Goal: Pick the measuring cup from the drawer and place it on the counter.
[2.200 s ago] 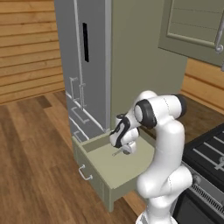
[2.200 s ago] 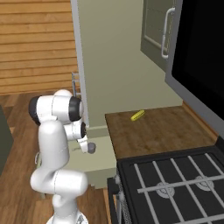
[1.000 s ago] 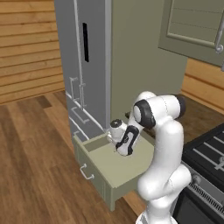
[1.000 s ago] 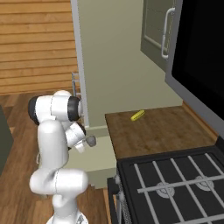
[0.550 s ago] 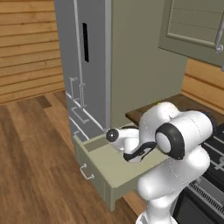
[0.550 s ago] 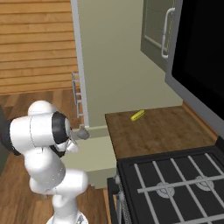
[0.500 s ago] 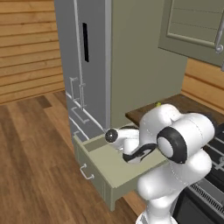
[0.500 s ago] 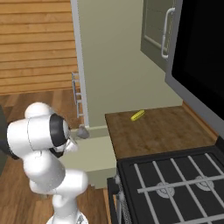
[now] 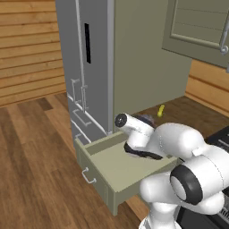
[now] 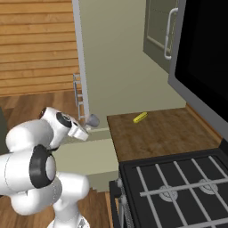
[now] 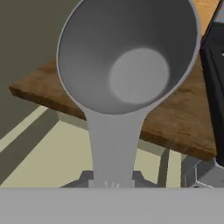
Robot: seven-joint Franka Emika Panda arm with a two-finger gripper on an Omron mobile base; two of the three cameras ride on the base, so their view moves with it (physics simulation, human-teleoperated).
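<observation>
The measuring cup [image 11: 131, 57] is held by its thin handle, its grey round bowl tipped toward the hand camera. My gripper [image 11: 113, 181] is shut on that handle. From the right base view the cup [image 10: 93, 120] hangs above the open drawer [image 10: 89, 153], just left of the corner of the counter [image 10: 156, 133], with the gripper [image 10: 86, 129] right behind it. The left base view has the cup [image 9: 144, 118] over the back of the pale olive drawer [image 9: 112, 167], partly hidden by my arm. The dark wood counter [image 11: 183, 118] lies beyond and below the cup.
A yellow banana [image 10: 140, 117] lies near the counter's back. The black stove [image 10: 178, 187] adjoins the counter on the right. The tall grey fridge [image 9: 85, 58] stands left of the drawer. An upper cabinet [image 9: 201, 27] hangs above the counter.
The arm has swung round and lifted the cup out of the drawer, carrying it up and toward the counter's near corner. The drawer stays open.
</observation>
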